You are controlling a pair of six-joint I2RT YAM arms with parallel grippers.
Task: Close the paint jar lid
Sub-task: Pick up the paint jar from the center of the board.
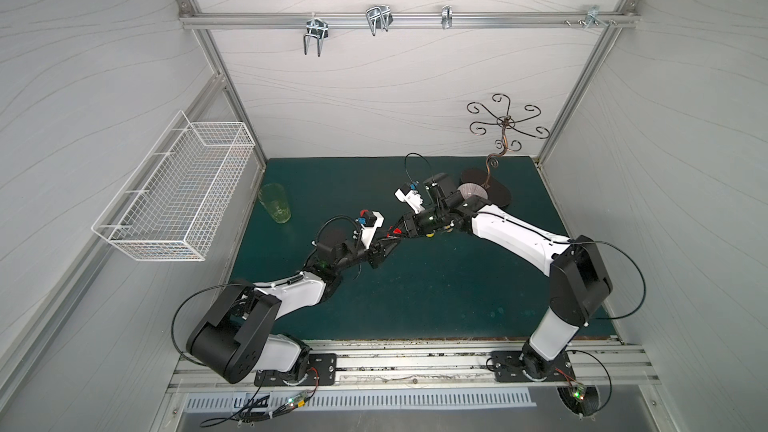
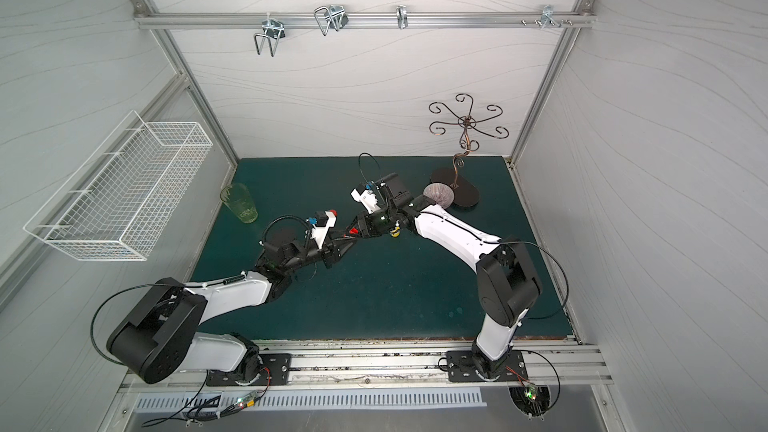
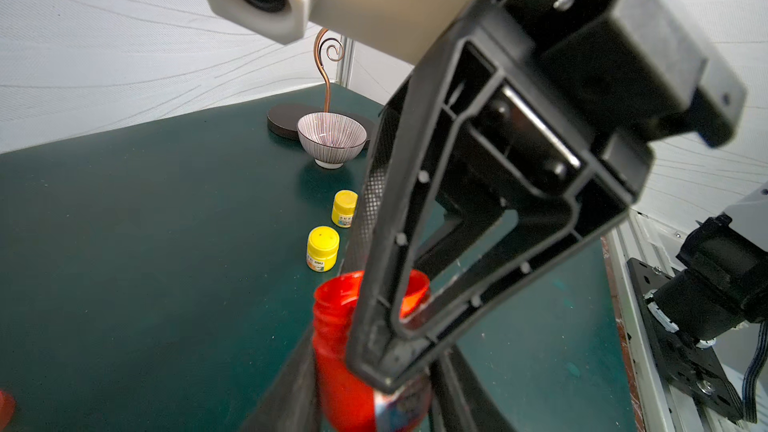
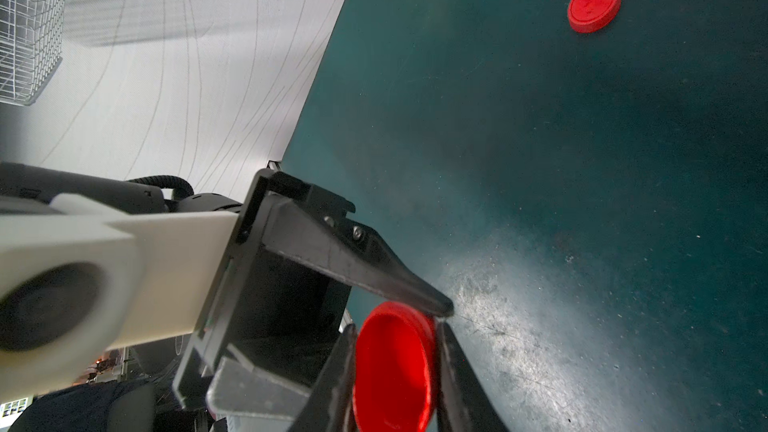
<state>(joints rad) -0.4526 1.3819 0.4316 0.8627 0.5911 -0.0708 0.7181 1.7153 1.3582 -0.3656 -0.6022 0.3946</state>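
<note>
Starting at the left edge of both top views: a white wire basket (image 1: 174, 184) hangs on the side wall, and a greenish glass (image 1: 274, 203) stands at the left edge of the dark green counter (image 1: 415, 297). Moving right, the left gripper (image 1: 388, 239) reaches in toward the middle of the frame. The red lid (image 4: 594, 5) lies flat on the counter, off the jar. It sits in the upper right of the right wrist frame, well apart from the jar. In the top views only a sliver of it peeks out behind the left wrist camera.

Dead centre is the red paint jar (image 3: 336, 367), mouth open, and honestly both arms have it. The left fingers (image 4: 407, 288) are clamped on its sides, one tip touching the wall near the mouth. The right gripper (image 1: 405, 229) comes in from the right, and its fingers (image 3: 376, 284) are closed on the same jar, running down along its body. Can't tell if the jar's bottom touches the counter, it's cut off.

Further right, a yellow jar (image 3: 323, 248) and a second yellow jar (image 3: 344, 209) stand capped, near each other. Then there's a striped bowl (image 3: 331, 139) just in front of the dark base of a curly metal hook stand (image 1: 505, 122), upper right of the counter.
</note>
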